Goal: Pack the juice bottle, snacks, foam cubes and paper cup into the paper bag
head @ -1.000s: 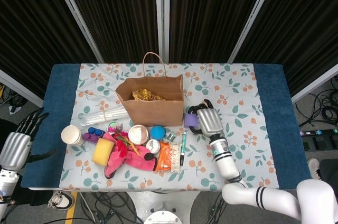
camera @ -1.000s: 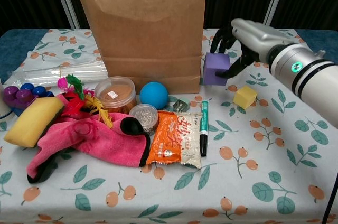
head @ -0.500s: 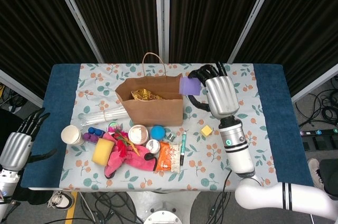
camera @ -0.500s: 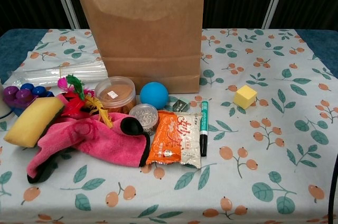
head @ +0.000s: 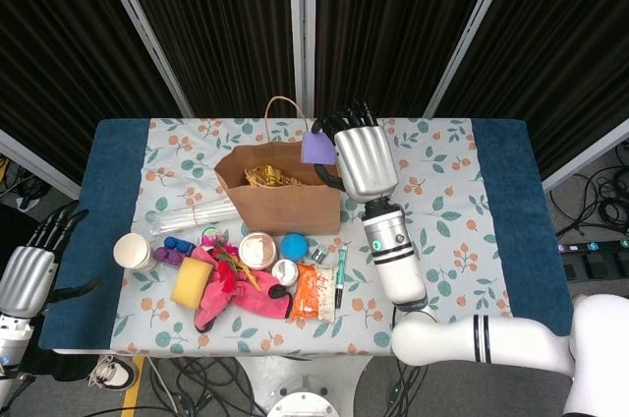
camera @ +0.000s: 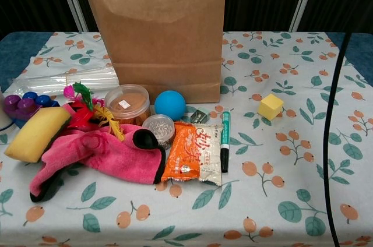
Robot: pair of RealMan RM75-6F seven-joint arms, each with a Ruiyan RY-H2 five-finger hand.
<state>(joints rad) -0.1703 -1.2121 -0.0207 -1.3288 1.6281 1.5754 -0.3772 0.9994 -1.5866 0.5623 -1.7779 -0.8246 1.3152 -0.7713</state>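
My right hand (head: pixel 362 156) hovers over the right end of the open brown paper bag (head: pixel 280 203) and holds a purple foam cube (head: pixel 317 148) above its mouth. A gold snack pack (head: pixel 270 178) lies inside the bag. On the table, a yellow foam cube (camera: pixel 270 106) sits right of the bag, an orange snack packet (camera: pixel 194 153) lies in front, and a paper cup (head: pixel 134 252) stands at the far left. My left hand (head: pixel 29 274) hangs open off the table's left edge. In the chest view the bag (camera: pixel 155 31) stands upright and neither hand shows.
In front of the bag lie a pink cloth (camera: pixel 99 156), a yellow sponge (camera: pixel 36 133), a blue ball (camera: pixel 169 105), a round tub (camera: pixel 127 102), a small tin (camera: pixel 158 127) and a green marker (camera: pixel 225 140). A clear straw pack (head: pixel 192 212) lies at the left.
My right hand lifted the purple cube from the table beside the bag and carried it up and leftward until it is over the bag's mouth. The left hand stayed put.
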